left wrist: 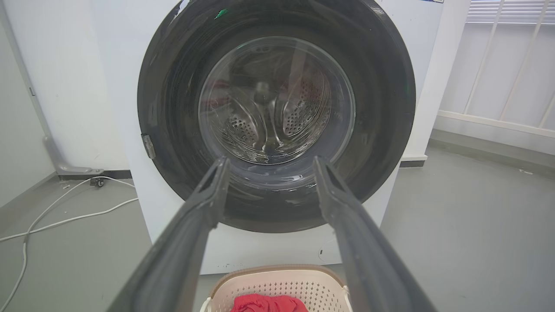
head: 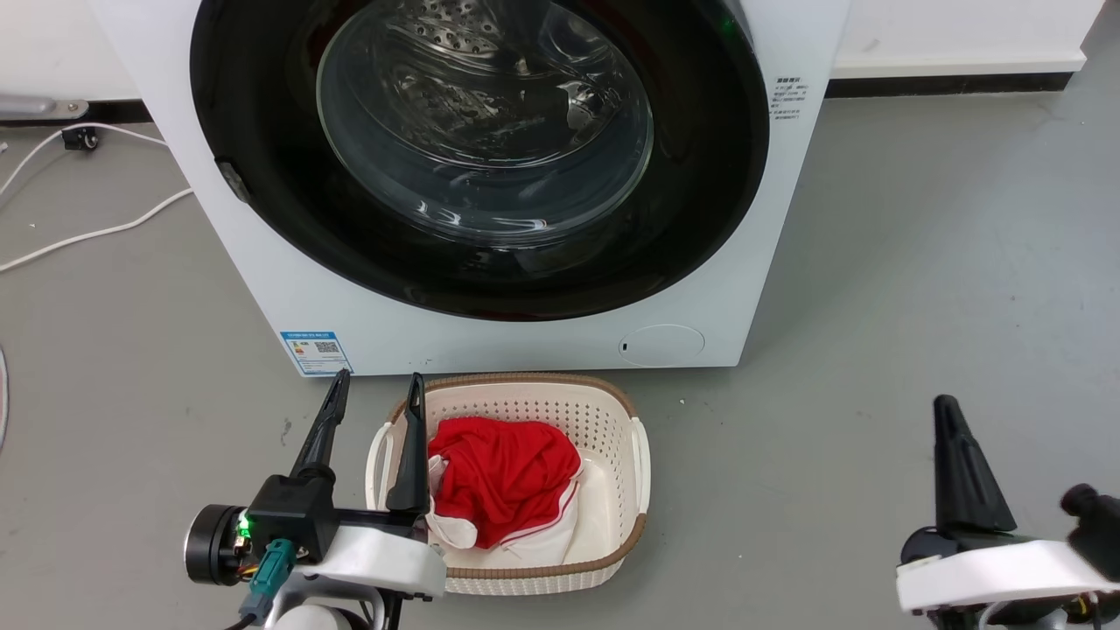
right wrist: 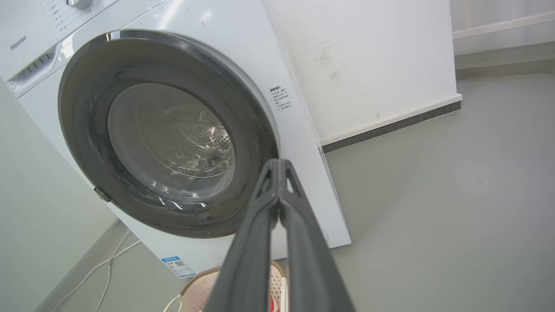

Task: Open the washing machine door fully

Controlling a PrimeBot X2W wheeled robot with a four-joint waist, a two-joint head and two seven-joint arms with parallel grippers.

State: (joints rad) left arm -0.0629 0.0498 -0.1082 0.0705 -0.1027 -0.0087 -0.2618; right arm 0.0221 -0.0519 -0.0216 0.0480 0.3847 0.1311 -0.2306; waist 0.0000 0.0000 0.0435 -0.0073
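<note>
**Door shut, both grippers short of it**

At the far left, white cables (head: 87,234) trail over the grey floor (head: 919,306). Next comes the left gripper (head: 379,378), its two fingers spread apart and holding nothing. It hovers above the left rim of the basket (head: 516,381), which stands on the floor just before the machine (head: 525,337) with a red cloth (head: 503,477) inside. In the left wrist view these fingers point straight at the lower half of the door (head: 479,149).

The door fills most of the machine's front and looks shut, its black ring lying flat against the white panel. On its left edge, about mid-height, sits a small grey tab (head: 232,179). This is probably the catch side, so the hinge would be at the right.

The door is likely stiff and fairly heavy, with a glossy ring and a bulging glass centre. Both are too slick and broad to pinch, and the glass should not be knocked. The best hold looks to be the left edge by the tab: hook a finger behind the rim, pull to free the latch, then sweep the door rightward in an arc.

Below the door's right side is a small round flap (head: 661,345). Well to the right the right gripper (right wrist: 277,162) hangs over bare floor, fingers pressed together and empty.
</note>
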